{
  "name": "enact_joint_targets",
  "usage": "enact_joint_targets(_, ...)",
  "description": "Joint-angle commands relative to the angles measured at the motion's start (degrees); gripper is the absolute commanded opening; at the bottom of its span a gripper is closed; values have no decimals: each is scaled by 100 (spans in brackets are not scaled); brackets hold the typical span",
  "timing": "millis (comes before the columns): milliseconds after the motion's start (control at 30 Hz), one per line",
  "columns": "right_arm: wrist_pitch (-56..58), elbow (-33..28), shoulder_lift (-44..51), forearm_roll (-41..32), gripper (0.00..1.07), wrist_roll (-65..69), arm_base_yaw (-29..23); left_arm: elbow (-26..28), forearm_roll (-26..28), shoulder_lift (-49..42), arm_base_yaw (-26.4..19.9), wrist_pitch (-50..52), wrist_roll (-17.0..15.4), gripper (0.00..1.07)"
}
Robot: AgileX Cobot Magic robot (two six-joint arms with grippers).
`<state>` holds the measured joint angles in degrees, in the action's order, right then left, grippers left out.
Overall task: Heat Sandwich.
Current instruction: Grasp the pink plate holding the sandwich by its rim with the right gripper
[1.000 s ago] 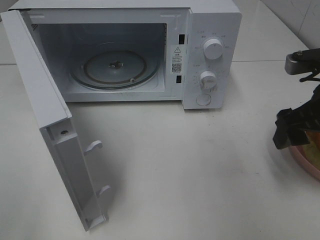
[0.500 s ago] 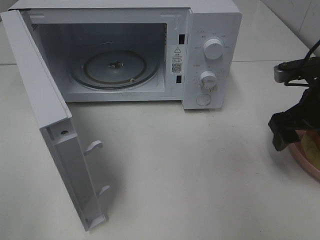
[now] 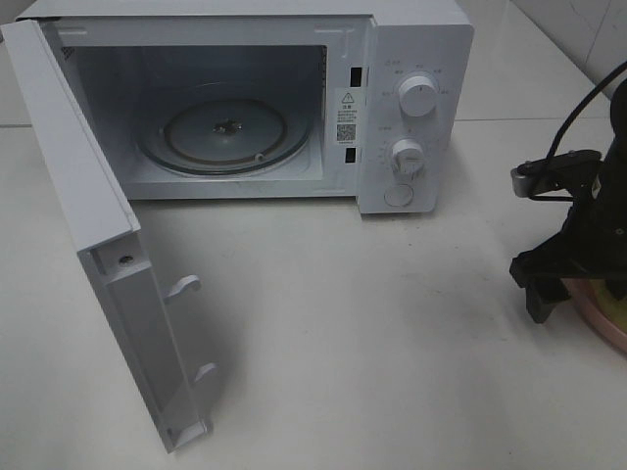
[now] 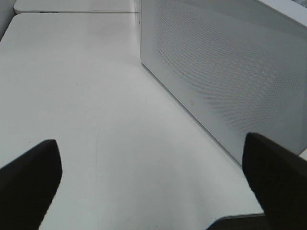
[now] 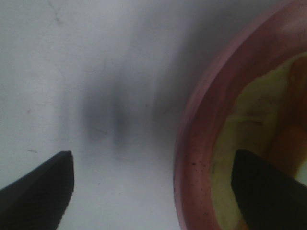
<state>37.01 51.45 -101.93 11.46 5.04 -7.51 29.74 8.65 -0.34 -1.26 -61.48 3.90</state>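
Sandwich (image 5: 247,120) on the pink plate (image 5: 192,143), far right of the white table (image 3: 372,343), well apart from the microwave (image 3: 416,39). Close view from the right wrist only: pale yellow-green layer, a strip of tan-orange crust, all soft and blurred, partly cut off by the frame edge, partly behind a dark finger. From the high camera, just a curved sliver of pink rim at the frame edge, sandwich hard to pick out behind the black arm.

Right gripper (image 5: 151,189) spread wide, clamped on nothing, straddling the rounded, glossy plate rim: one finger over bare table, the other over the food. Contact impossible to judge.

Left gripper (image 4: 151,184) also wide apart and empty, outside the high view, over the table beside a white panel (image 4: 225,72) dotted with fine perforations.

Microwave boxy, smooth, white. Door (image 3: 118,284) swung fully open, two hooked latches on its edge. Inside, a round glass turntable (image 3: 225,132) with a ring showing through. Round knob (image 3: 418,96), second knob (image 3: 408,155) below it, then a round button (image 3: 399,195). Sticker (image 3: 347,116) on the door frame with a warning triangle and a square code. Print there and around the knobs too small to read.
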Motion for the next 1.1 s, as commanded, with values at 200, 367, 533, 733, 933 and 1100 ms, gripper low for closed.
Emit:
enact_joint_targets(200,-155,40,-435,315,84,235,23,-17,11,-126,40,11,-34,98)
enact_joint_targets(367,-160,40,-584,309,82,235,23,-17,11,-126,40,11,-34,98)
enact_joint_targets(533,-86,40,-596,298,77,235,23,-17,11,-126,40,11,-34,98)
enact_joint_targets(733,57,86,-590,269,58,275,23,-17,11,-126,40,11,-34,98)
enact_joint_targets(933,350,327,-590,298,23,344,23,-17,11,-126,40,11,-34,98)
enact_joint_targets(1100,413,350,-596,309,0,344,23,-17,11,-126,40,11,-34,98)
